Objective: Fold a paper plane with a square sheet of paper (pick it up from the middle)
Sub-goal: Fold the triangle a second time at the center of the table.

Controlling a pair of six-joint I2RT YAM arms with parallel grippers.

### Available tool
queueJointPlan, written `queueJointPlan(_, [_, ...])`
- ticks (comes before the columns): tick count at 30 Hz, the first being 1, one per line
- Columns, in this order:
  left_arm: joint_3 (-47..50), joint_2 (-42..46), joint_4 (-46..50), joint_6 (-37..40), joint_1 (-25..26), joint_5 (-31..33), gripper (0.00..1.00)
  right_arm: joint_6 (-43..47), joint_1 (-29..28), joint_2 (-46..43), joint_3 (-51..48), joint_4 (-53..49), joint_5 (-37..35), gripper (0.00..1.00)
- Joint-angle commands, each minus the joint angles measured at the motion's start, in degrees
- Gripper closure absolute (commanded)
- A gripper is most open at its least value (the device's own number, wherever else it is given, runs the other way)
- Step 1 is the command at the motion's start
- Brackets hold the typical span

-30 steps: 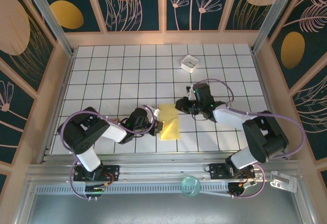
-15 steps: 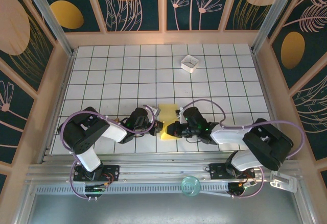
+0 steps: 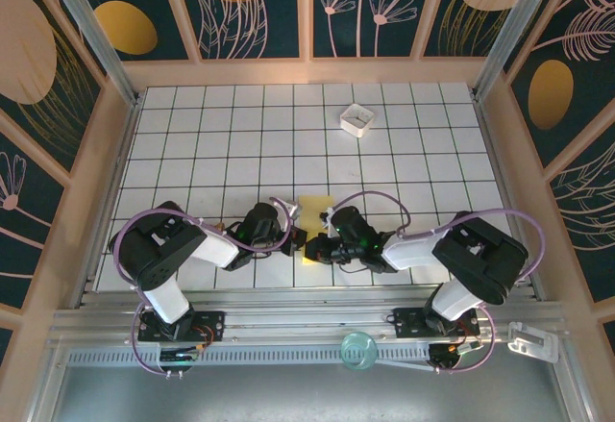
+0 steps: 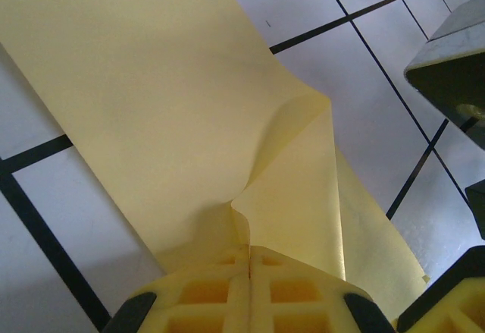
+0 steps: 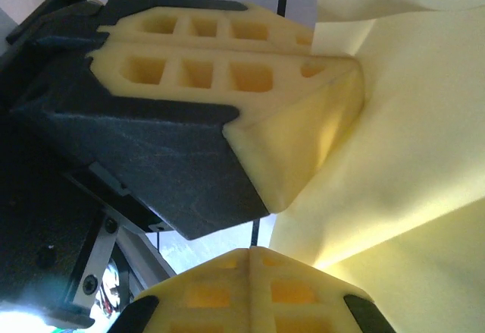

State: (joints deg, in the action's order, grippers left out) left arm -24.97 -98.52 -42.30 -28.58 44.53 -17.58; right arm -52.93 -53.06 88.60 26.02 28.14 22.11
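- Position: the square sheet of paper [image 3: 315,205], yellow and partly folded, lies on the tiled surface [image 3: 221,134], well apart from the small white box [image 3: 356,119], on the box's side toward the arm bases.
- Left hand [image 4: 250,256]: closed, pinching a lifted flap of the sheet at the end farthest from the box.
- Right hand [image 5: 250,257]: closed, tip to tip with the left hand at that same end. I cannot tell whether paper is caught in it.
- Handling, as I judge it: very light, limp and thin, and it creases for good. It already buckles beside the pinch.
- Where to hold: I would take it by a lifted edge or flap and grip gently. I would not pull the two hands apart, since that could tear it.
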Motion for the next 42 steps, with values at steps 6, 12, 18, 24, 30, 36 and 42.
queueJointPlan(6, [1.6,-3.2,7.6,0.8,-0.4,3.6,1.00,-0.2,-0.6,2.5,2.5,0.5,-1.5,1.00])
queueJointPlan(12, [1.6,-3.3,7.6,0.9,-0.4,3.6,1.00,0.2,-0.6,3.5,2.7,0.3,-1.6,1.00])
queueJointPlan(18, [1.5,-3.3,7.8,0.8,-0.4,3.8,1.00,0.4,-0.6,4.3,3.1,0.3,-1.7,1.00])
queueJointPlan(24, [1.4,-3.3,7.9,0.8,-0.4,3.8,1.00,0.5,-0.6,4.8,3.2,0.2,-1.8,1.00])
queueJointPlan(30, [1.4,-3.1,8.0,0.8,-0.4,4.2,1.00,0.6,-0.6,5.4,3.0,-0.9,-2.2,1.00])
queueJointPlan(36, [1.3,-3.2,8.3,0.8,-0.4,4.7,1.00,0.5,-0.7,5.8,2.7,-2.0,-2.6,1.00])
queueJointPlan(42, [1.2,-3.4,8.4,0.9,-0.5,4.9,1.00,0.1,-1.0,7.4,2.7,-2.1,-2.1,1.00])
